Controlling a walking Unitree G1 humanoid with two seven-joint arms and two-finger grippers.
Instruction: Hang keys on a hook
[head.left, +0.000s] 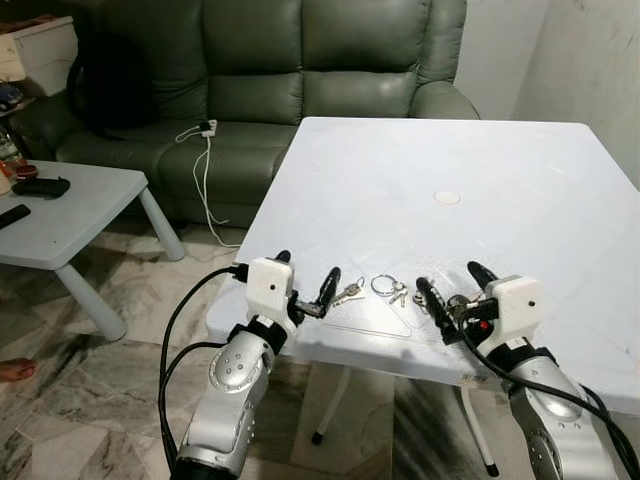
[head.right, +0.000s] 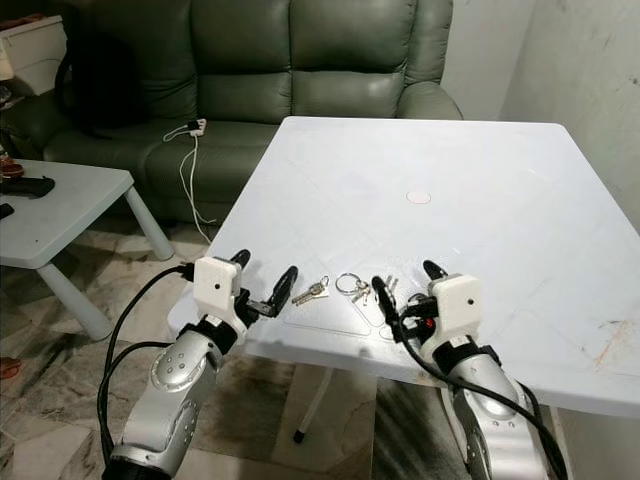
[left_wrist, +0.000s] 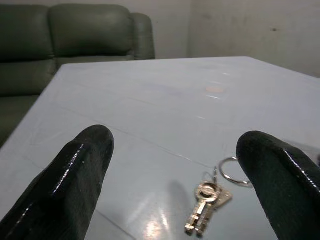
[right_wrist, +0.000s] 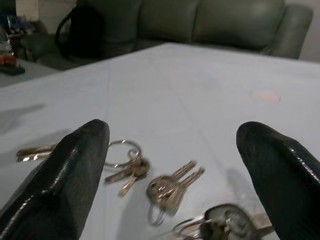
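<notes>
Here, you have several sets of keys on the near part of the white counter, close to its near edge. One small pair of keys lies just to the right of your left gripper, whose jaws are released and wide apart; in the left wrist view these keys lie a little ahead, nearer to the right-hand finger. A ring with keys lies between both grippers. Your right gripper has also released, wide jaws, and in its wrist view you see the ring bunch, a second bunch and a darker bunch spread between and ahead of its fingers, not touched.

The far and right part of the counter is bare, except for a small round mark. Beyond the far edge stands a green sofa with a white cable on it. To the left is a low table over the marble floor.
</notes>
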